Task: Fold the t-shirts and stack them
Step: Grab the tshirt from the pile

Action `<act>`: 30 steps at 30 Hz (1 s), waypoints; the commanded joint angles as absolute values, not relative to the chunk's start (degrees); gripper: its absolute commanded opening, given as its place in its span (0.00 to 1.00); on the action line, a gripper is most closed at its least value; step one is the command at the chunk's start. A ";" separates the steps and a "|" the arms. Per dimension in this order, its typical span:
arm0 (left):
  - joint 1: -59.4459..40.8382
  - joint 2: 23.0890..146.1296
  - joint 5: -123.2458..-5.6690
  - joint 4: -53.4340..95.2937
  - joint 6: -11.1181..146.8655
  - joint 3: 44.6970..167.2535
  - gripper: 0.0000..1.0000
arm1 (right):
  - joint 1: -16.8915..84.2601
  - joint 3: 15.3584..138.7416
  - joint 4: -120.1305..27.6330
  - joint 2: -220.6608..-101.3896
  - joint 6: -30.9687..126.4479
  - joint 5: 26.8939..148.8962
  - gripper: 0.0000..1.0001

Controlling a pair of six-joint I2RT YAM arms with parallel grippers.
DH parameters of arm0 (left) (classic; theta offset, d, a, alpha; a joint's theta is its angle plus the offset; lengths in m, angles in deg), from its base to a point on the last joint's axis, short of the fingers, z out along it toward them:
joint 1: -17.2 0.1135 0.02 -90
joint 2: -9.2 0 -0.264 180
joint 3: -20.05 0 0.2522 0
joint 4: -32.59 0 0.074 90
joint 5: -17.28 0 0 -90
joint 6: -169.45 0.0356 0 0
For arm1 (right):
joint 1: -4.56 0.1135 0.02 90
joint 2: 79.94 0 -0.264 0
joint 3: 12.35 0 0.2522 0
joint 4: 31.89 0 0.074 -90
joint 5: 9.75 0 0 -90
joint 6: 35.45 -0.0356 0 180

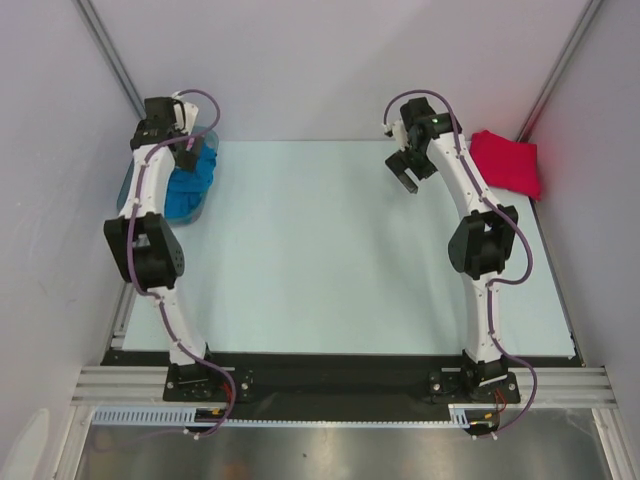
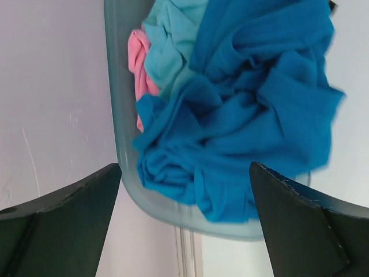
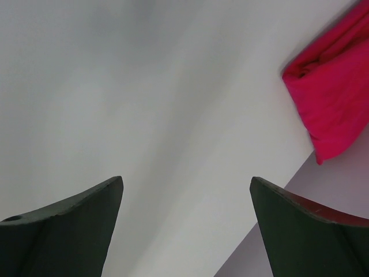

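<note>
A crumpled deep blue t-shirt (image 2: 248,121) fills the grey-blue plastic bin (image 2: 118,109) at the table's far left; it also shows in the top view (image 1: 192,180). A turquoise shirt (image 2: 170,40) and a pink shirt (image 2: 140,63) lie under it. A folded bright red t-shirt (image 1: 507,162) lies at the far right corner, also in the right wrist view (image 3: 337,104). My left gripper (image 1: 186,150) hovers open and empty above the bin. My right gripper (image 1: 405,177) is open and empty above the table, left of the red shirt.
The pale table top (image 1: 330,250) spans the middle. White walls close in on the left, back and right. The bin (image 1: 130,185) sits at the table's left edge. Both arm bases stand at the near edge.
</note>
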State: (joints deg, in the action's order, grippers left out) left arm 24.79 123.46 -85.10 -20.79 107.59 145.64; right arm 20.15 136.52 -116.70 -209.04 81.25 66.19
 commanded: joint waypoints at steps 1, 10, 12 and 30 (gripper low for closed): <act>24.75 127.06 -88.54 -18.18 108.19 155.17 1.00 | 18.89 137.12 -114.39 -209.23 81.80 61.28 1.00; 24.14 135.94 -91.35 -19.41 113.20 168.55 1.00 | 14.75 136.51 -108.23 -209.41 80.57 50.65 1.00; 24.14 136.47 -91.61 -19.06 113.99 167.58 1.00 | 14.58 135.36 -104.99 -209.58 80.48 45.64 1.00; 25.72 135.59 -83.27 -17.91 114.87 159.85 1.00 | 10.89 137.03 -105.06 -210.64 80.75 51.95 1.00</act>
